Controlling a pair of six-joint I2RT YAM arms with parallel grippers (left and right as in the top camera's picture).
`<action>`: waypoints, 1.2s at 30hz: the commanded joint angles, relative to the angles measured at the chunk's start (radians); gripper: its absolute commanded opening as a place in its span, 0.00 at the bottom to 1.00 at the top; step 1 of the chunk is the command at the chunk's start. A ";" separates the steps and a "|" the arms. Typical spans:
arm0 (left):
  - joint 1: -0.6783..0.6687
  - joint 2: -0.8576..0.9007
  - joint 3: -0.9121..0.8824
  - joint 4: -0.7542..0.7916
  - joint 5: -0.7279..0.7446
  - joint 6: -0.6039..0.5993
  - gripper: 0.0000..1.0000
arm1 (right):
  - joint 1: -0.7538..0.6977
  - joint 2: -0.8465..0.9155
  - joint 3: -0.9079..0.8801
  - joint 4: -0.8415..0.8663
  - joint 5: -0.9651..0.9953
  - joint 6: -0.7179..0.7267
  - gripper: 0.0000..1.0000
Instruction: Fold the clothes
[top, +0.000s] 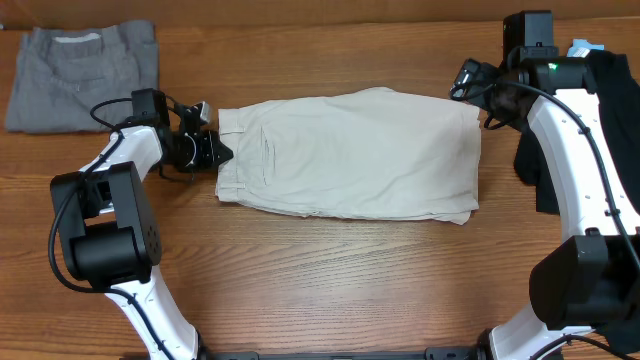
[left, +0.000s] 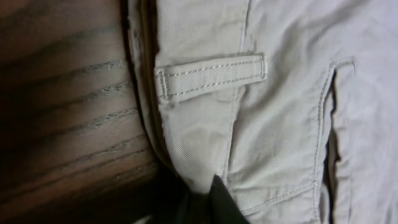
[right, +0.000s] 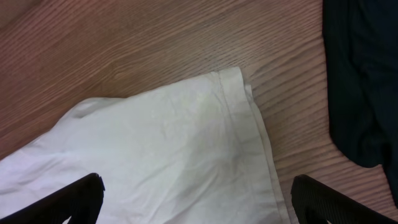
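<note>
The cream-beige shorts (top: 350, 150) lie folded flat at mid table, waistband to the left. My left gripper (top: 212, 150) is at the waistband's left edge. In the left wrist view its dark finger (left: 208, 199) is pinched on the waistband cloth (left: 280, 93) just below a belt loop (left: 211, 74). My right gripper (top: 470, 82) hovers over the shorts' far right corner. In the right wrist view its fingers (right: 196, 193) are wide apart and empty above the hem (right: 174, 155).
Grey shorts (top: 85, 75) lie folded at the far left corner. A black garment (top: 615, 110) with a blue tag (top: 583, 47) lies along the right edge, beside the right arm, and it also shows in the right wrist view (right: 360, 74). Bare wood lies in front of the shorts.
</note>
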 joint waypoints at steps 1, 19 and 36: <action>-0.014 0.065 -0.031 -0.032 -0.177 -0.076 0.04 | -0.004 -0.014 0.017 0.002 -0.005 0.004 1.00; 0.046 0.052 0.825 -0.869 -0.819 -0.323 0.04 | -0.003 -0.014 0.017 0.002 -0.005 0.004 1.00; -0.035 0.070 1.199 -1.128 -0.786 -0.335 0.04 | -0.004 -0.014 0.017 0.003 -0.005 0.004 1.00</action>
